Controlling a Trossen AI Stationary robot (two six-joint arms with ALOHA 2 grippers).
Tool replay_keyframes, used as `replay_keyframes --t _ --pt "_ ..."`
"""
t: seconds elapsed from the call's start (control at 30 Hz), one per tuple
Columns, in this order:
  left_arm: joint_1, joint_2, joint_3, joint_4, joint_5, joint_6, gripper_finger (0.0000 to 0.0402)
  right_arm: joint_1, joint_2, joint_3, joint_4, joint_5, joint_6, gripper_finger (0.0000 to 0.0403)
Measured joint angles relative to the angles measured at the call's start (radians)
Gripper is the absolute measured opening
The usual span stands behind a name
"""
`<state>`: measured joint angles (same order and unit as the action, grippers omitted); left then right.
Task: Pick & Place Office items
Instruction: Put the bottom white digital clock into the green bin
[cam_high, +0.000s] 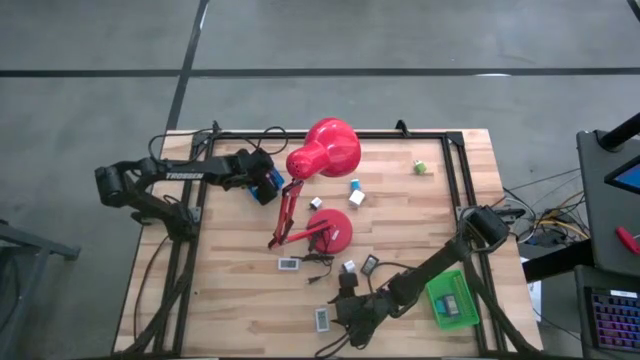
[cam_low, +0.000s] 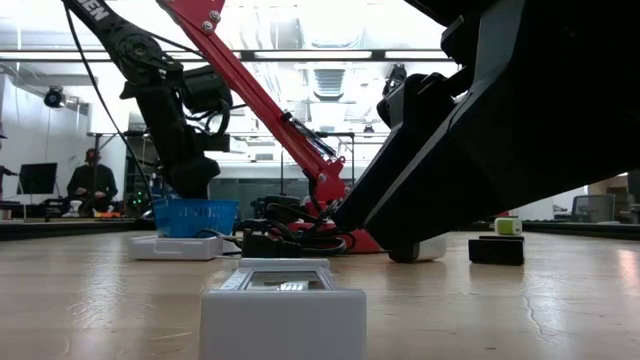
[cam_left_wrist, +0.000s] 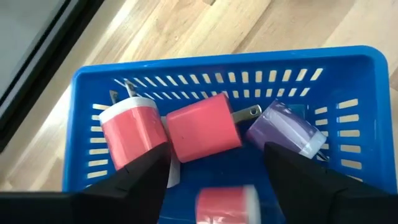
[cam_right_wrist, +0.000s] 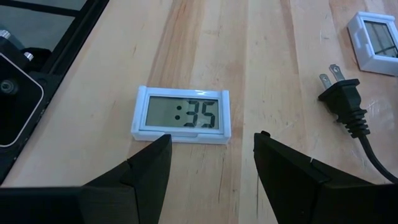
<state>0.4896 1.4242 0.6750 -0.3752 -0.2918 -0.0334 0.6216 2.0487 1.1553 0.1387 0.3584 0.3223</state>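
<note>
Left gripper (cam_left_wrist: 214, 171) is hanging right over the blue basket (cam_left_wrist: 348, 74) at the table's far left, fingers (cam_left_wrist: 134, 180) spread apart and holding nothing. A pink charger block (cam_left_wrist: 202, 127) is lying in the basket just under the gap, prongs out, with a second pink block (cam_left_wrist: 127, 134) touching it on one side and a purple block (cam_left_wrist: 286, 130) on the other. Another pink one (cam_left_wrist: 227, 205) is falling nearer the wrist, just let go. Looks like a drop-off step for this arm: the block is dropping in, jaws are clear of it.

Right gripper (cam_right_wrist: 211, 165) is hovering low at the near edge of the table, fingers (cam_right_wrist: 146, 168) apart and empty, lined up just short of a white clock (cam_right_wrist: 181, 114) lying flat, display up. A black plug (cam_right_wrist: 344, 102) and a second white clock (cam_right_wrist: 377, 34) are lying well off to one side. Likely a reach-to-pick step.

Next move probably calls for the right gripper to go forward and down so the fingers straddle the clock's short sides, then close. The clock is thin and flat, so the tips may need to get nearly to the wood. The red lamp (cam_high: 322, 150) is standing mid-table between the arms; the green tray (cam_high: 452, 300) is lying beside the right arm.
</note>
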Motion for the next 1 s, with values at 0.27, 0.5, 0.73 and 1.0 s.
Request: replay_keyframes --t 0.27,0.5,0.73,1.0 --pt "-0.001 -0.124 -0.004 -0.001 -0.072 0.019 0.0267 0.0 0.0 0.0 0.0 0.0 0.004 0.0224" --pt "-0.042 -0.357 -0.041 0.003 -0.075 0.013 0.0264 0.0 0.0 0.0 0.005 0.0 0.0 0.0224" --pt "-0.14 -0.588 -0.108 0.056 -0.075 -0.002 0.0263 0.0 0.0 0.0 0.002 -0.001 -0.035 0.0224" --pt "-0.253 -0.788 -0.228 0.117 -0.098 -0.048 0.0255 0.0 0.0 0.0 -0.001 -0.002 -0.067 0.0224"
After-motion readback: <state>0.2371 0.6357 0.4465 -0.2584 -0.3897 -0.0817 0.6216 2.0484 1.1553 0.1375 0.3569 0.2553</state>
